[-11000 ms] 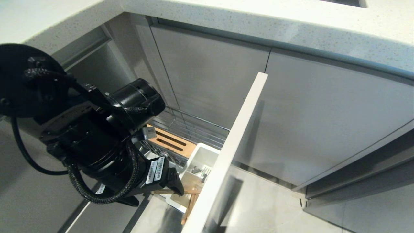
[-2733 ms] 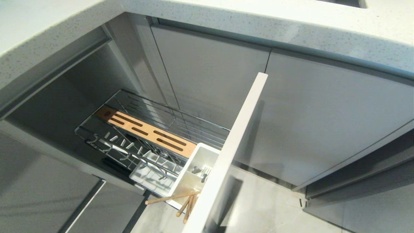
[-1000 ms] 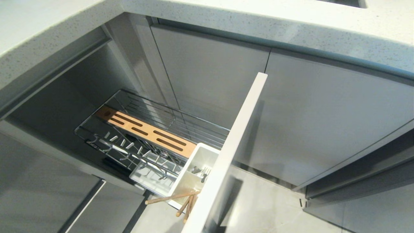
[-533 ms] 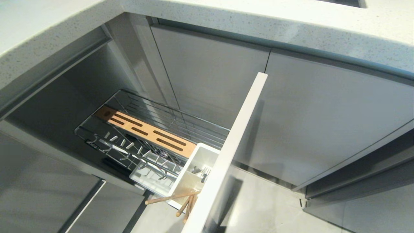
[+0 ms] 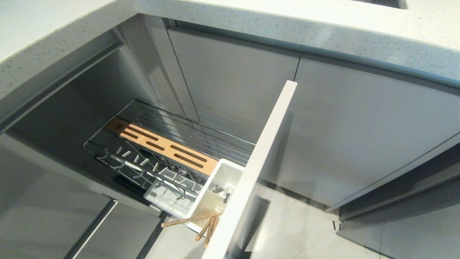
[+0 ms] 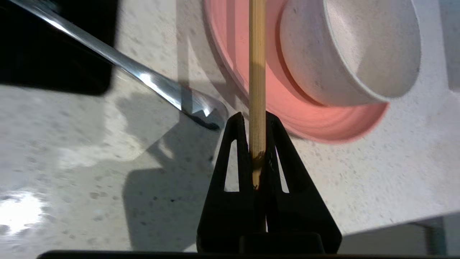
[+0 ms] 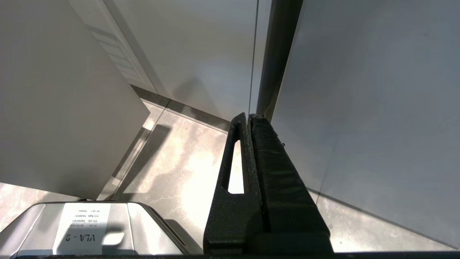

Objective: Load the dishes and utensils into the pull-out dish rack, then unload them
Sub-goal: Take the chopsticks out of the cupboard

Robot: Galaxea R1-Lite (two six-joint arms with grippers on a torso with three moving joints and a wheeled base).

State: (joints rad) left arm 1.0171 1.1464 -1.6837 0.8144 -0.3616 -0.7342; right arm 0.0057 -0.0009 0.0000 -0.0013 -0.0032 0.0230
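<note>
The pull-out dish rack (image 5: 169, 151) stands drawn out from under the worktop (image 5: 287, 25), its pale front panel (image 5: 258, 158) towards the robot, the wooden strip (image 5: 161, 144) running along the chrome wire basket. In the white cutlery caddy (image 5: 219, 190) beside the panel, light-wood sticks (image 5: 201, 223) lean out over the near rim, and some grey metal pieces (image 5: 222, 190) lie deeper in; what those are is too small to tell. No bowl or plate shows in the wire basket.

Up on the worktop, the left wrist view shows the left gripper (image 6: 257, 144) with its fingers closed on a single chopstick (image 6: 257, 64), clamped near one end and pointing straight out ahead of them. Beyond it the white bowl (image 6: 359, 50) sits on the salmon-pink plate (image 6: 323, 122), and the metal spoon (image 6: 136, 72) lies on the speckled stone just beside the plate's edge.

By this showing, loading is done and unloading is under way: some sticks are in the caddy, one chopstick is in hand, and the spoon, bowl and plate are already out. Part of the unloading is left.

The right gripper (image 7: 249, 122) hangs parked beside the cabinet doors (image 7: 359, 108), above the floor, its fingers pressed together and empty.
</note>
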